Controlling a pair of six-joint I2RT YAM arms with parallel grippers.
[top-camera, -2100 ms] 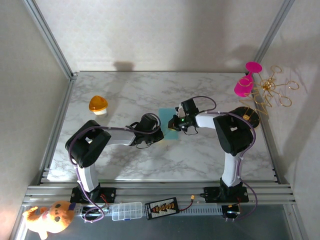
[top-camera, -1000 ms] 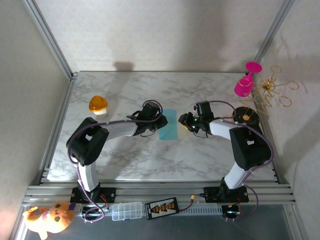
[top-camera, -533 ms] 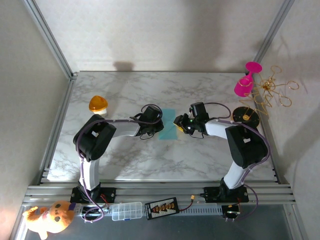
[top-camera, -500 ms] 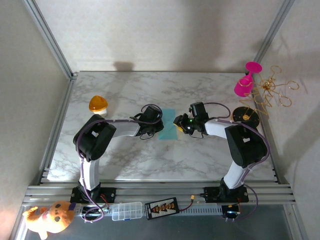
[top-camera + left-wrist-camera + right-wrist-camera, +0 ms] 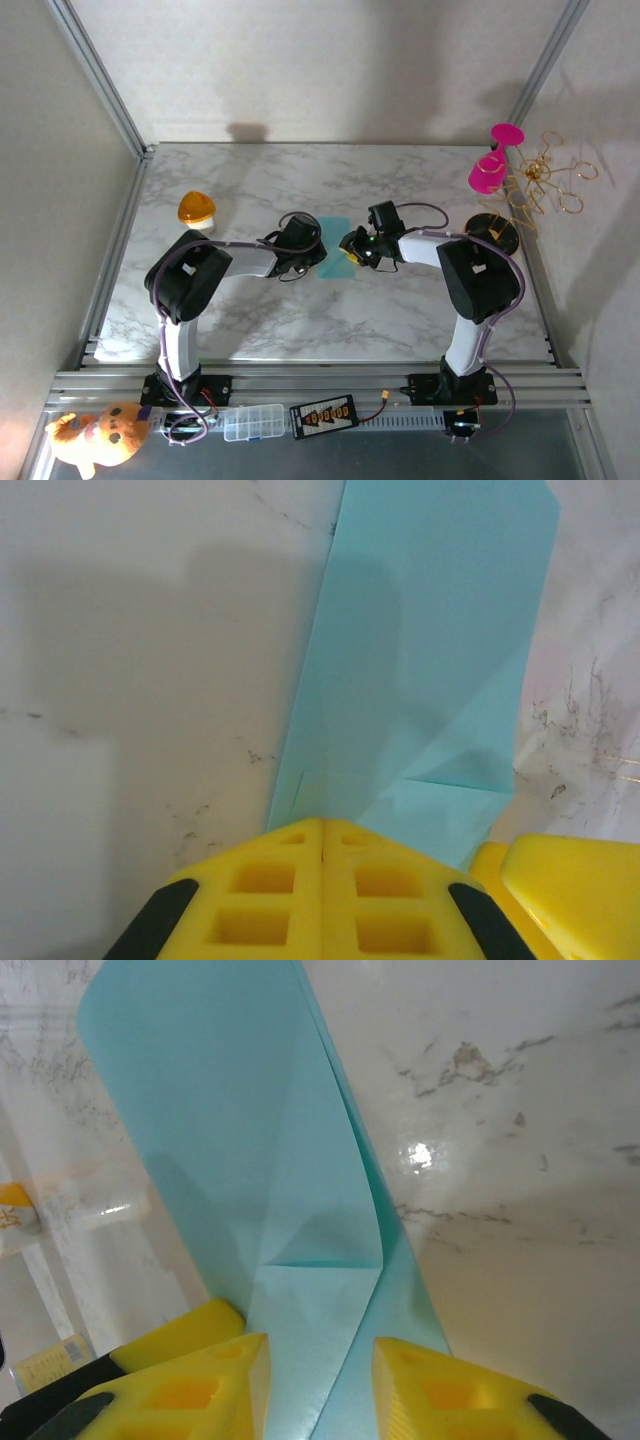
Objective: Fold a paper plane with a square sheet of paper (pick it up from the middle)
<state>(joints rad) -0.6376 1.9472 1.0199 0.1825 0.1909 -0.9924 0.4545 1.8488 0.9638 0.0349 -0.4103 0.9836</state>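
Both grippers have drawn in toward each other over the last second, the right one farther than the left, so that they now meet over the middle of the teal strip. On the left gripper [image 5: 322, 835] the jaws are fully together, yellow tips seam to seam, set against the square sheet of paper [image 5: 430, 650]; whether they pinch a layer or merely press it down cannot be told. On the right gripper [image 5: 318, 1385] the jaws stand narrowly apart, one tip on either side of the sheet, which runs up between them; no grip on it is evident. The sheet, folded to a long narrow strip with a small flap creased across it near the tips, lies at the middle of the marble table [image 5: 400, 310], between the two wrists. One long edge, in the right wrist view, shows two layers slightly parted. You should watch three hazards. First, the right tips might close on the upper layer alone, which would peel the fold open rather than set it. Second, the marble looks glossy, so a sideways push from the shut left tips could slide or skew the strip and spoil the centre crease. Third, the two sets of yellow tips stand just beside each other in the left wrist view, and a small further approach could bring them into collision. The orange dome [image 5: 197, 208] lies well apart and poses no risk.
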